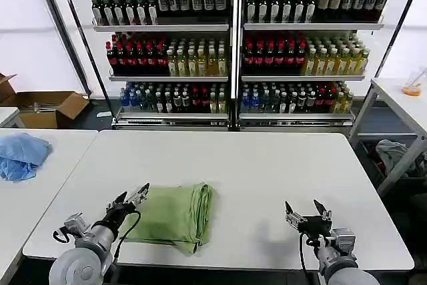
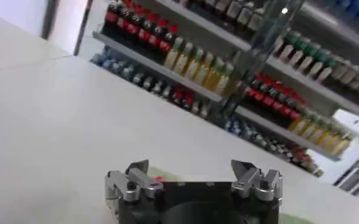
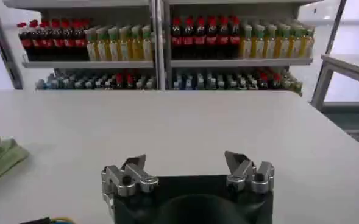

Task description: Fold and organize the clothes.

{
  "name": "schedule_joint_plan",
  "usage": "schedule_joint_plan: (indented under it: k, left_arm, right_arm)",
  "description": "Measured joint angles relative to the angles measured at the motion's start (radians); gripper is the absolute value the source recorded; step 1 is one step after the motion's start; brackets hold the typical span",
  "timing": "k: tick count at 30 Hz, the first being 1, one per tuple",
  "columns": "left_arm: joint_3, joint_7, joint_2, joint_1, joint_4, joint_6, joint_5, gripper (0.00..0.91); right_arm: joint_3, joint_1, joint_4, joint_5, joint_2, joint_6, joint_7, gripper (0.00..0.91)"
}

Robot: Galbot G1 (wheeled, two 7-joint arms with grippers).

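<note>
Smooth white table (image 1: 267, 165), soft folded green polo shirt (image 1: 175, 213) between two empty, wide-open tools.

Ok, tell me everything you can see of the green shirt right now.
The green shirt is soft light green fabric, folded into a compact rectangle with layered edges on its right side. It lies flat near the front of the white table, left of centre. The open left gripper is at its left edge; the open right gripper is well apart.

White table (image 1: 267, 165) up front. Behind it, shelves (image 1: 233, 28) w/ rows of bottles (image 1: 200, 58). Blue cloth (image 1: 20, 155) on side table at left; cardboard box (image 1: 47, 108) on floor.
</note>
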Motion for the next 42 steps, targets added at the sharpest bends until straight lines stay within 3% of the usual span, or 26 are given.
schedule_joint_plan:
  k: [12, 13, 15, 16, 19, 21, 23, 42]
  left_arm:
    - [0.022, 0.035, -0.024, -0.005, 0.087, 0.014, 0.076, 0.907]
    - [0.023, 0.04, -0.026, -0.003, 0.091, 0.016, 0.076, 0.715]
    - [0.023, 0.051, -0.032, -0.001, 0.095, 0.022, 0.077, 0.514]
    - [0.021, 0.056, -0.035, -0.001, 0.095, 0.026, 0.073, 0.453]
    - [0.015, 0.072, -0.045, -0.004, 0.097, 0.035, 0.048, 0.151]
    - [0.01, 0.081, -0.05, -0.007, 0.101, 0.037, 0.021, 0.06]
    - [0.003, 0.091, -0.056, -0.012, 0.109, 0.037, -0.011, 0.03]
    - [-0.092, 0.128, -0.139, -0.023, 0.173, 0.024, -0.35, 0.03]
  right_arm:
    - [0.02, -0.014, 0.011, 0.002, -0.007, 0.001, 0.0, 0.907]
    - [0.022, -0.017, 0.013, 0.002, -0.007, 0.001, 0.0, 0.907]
    - [0.026, -0.02, 0.015, 0.002, -0.007, 0.001, 0.0, 0.907]
    - [0.027, -0.021, 0.017, 0.002, -0.007, 0.001, 0.0, 0.907]
    - [0.031, -0.024, 0.02, 0.002, -0.007, 0.0, 0.001, 0.907]
    - [0.033, -0.025, 0.022, 0.002, -0.007, -0.001, 0.002, 0.907]
    - [0.034, -0.027, 0.024, 0.002, -0.006, -0.001, 0.003, 0.907]
    - [0.047, -0.044, 0.043, 0.006, -0.002, -0.006, 0.009, 0.907]
